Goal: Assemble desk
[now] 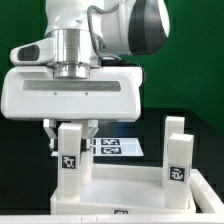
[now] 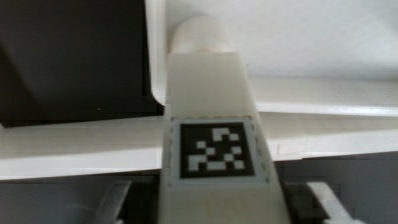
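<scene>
The claw (image 1: 72, 131) hangs low under the big white wrist, its two silver-grey fingers (image 1: 52, 130) set either side of the top of an upright leg (image 1: 69, 160), and it looks clamped on that leg; the wrist view backs this up, with the leg (image 2: 214, 110) filling the middle of the picture, rounded tip up and a black-and-white tag (image 2: 215, 150) on its face. That high grip makes sense: holding the leg near its top keeps the foot free to seat in a corner socket.

Starting at the exterior view's left, about eight o'clock in the frame, the held leg stands upright with its tag (image 1: 68, 163) facing the camera and its foot down at the tabletop (image 1: 125, 195). Whether it is fully home in its socket I cannot tell; the joint is too small to read.

Moving toward centre, at roughly six o'clock, the rimmed white tabletop lies flat on the dark counter (image 1: 20, 195), underside up so the sockets face the claw. Behind it, near the middle, the marker board (image 1: 118, 148) lies flat.

Over at four o'clock, on the exterior view's right, another leg (image 1: 177, 152) stands upright in the tabletop, tag (image 1: 177, 171) forward, well apart from the claw. My read: three legs are in and the held one is being seated.
</scene>
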